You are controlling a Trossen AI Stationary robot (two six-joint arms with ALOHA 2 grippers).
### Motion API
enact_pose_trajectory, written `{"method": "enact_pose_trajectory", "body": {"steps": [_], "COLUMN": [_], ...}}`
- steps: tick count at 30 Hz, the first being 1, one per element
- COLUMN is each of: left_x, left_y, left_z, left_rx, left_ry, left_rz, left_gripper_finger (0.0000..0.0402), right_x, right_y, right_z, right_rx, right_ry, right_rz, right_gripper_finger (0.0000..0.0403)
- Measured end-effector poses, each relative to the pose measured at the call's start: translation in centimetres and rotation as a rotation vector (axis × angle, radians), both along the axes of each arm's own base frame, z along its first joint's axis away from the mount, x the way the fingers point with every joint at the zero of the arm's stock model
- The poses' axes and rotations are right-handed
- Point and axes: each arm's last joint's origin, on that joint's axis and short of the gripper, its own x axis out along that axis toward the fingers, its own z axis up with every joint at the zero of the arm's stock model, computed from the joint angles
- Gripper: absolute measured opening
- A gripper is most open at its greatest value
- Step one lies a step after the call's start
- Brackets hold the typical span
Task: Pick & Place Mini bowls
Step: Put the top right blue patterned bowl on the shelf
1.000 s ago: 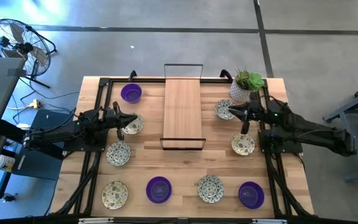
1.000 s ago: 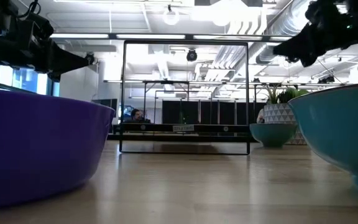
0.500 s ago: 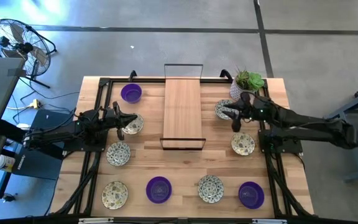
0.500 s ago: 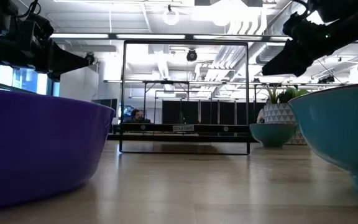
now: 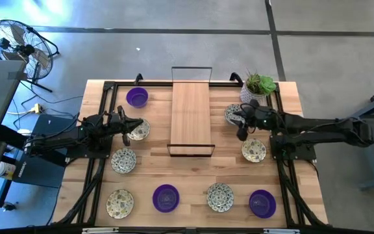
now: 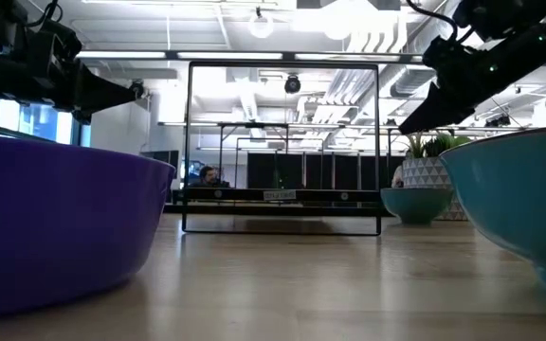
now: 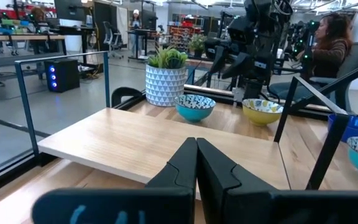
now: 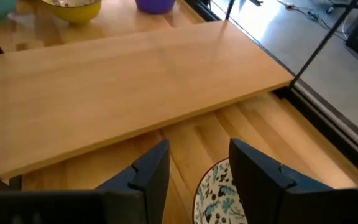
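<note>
Nine mini bowls ring the table in the high view: a purple bowl (image 5: 137, 97) at upper left, speckled bowls at (image 5: 138, 129), (image 5: 123, 160) and (image 5: 119, 203) down the left side, a purple one (image 5: 165, 197), a speckled one (image 5: 219, 196) and another purple (image 5: 261, 203) along the lower edge, and two speckled ones right of centre, (image 5: 234, 114) and (image 5: 254, 150). The raised wooden board (image 5: 191, 115) at centre holds no bowl, so the placing looks not yet begun. The right gripper (image 5: 241, 127) hangs over the back one of those two right-hand bowls, its fingers (image 8: 151, 171) spread apart and holding nothing, a speckled rim just below them. The left gripper (image 5: 139, 125) sits over the left speckled bowl with its fingers (image 7: 182, 171) pressed together, empty. A potted plant (image 5: 257, 88) stands at upper right
</note>
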Motion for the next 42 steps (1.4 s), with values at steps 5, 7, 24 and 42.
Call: {"method": "enact_pose_trajectory", "body": {"steps": [5, 7, 24, 42], "left_x": [0.0, 0.0, 0.0, 0.0], "left_y": [0.0, 0.1, 0.0, 0.0], "left_z": [0.0, 0.0, 0.0, 0.0], "left_rx": [0.035, 0.042, 0.042, 0.041], "left_ry": [0.010, 0.012, 0.013, 0.016], "left_rz": [0.017, 0.020, 0.015, 0.014], "left_gripper_finger": [0.0000, 0.0000, 0.0000, 0.0000], "right_x": [0.3, 0.4, 3.9, 4.7], "right_y": [0.1, 0.0, -1.0, -1.3], "right_z": [-0.5, -0.6, 0.0, -3.9], "right_rx": [0.014, 0.007, 0.033, 0.028], "right_ry": [0.026, 0.038, 0.488, 0.783], "right_rz": [-0.009, -0.025, -0.048, 0.008], "right_gripper_finger": [0.0154, 0.0154, 0.0206, 0.0176]}}
